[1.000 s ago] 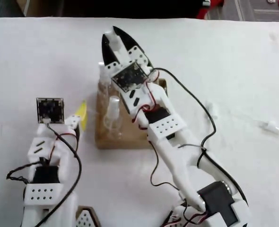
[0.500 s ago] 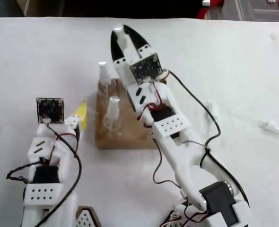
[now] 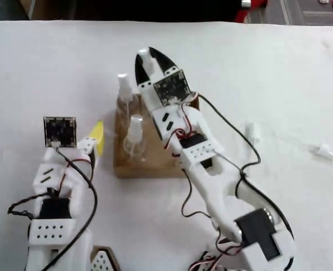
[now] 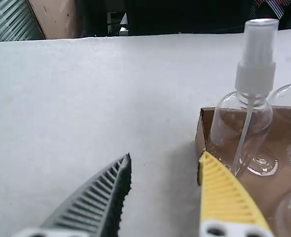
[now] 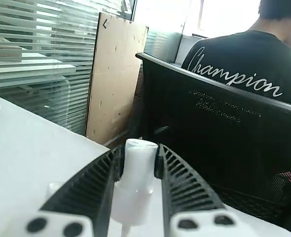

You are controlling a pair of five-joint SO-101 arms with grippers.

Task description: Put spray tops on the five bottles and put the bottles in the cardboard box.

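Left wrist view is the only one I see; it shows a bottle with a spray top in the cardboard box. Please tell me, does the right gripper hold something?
Observer: Yes, the right gripper is shut on a white spray top.
Operator: Where is this gripper?
Observer: In the high view it appears just beyond the far edge of the cardboard box, near a bottle in its far corner.
Operator: Are loose parts outside the box?
Observer: A small white part lies on the table, on the right arm's side.
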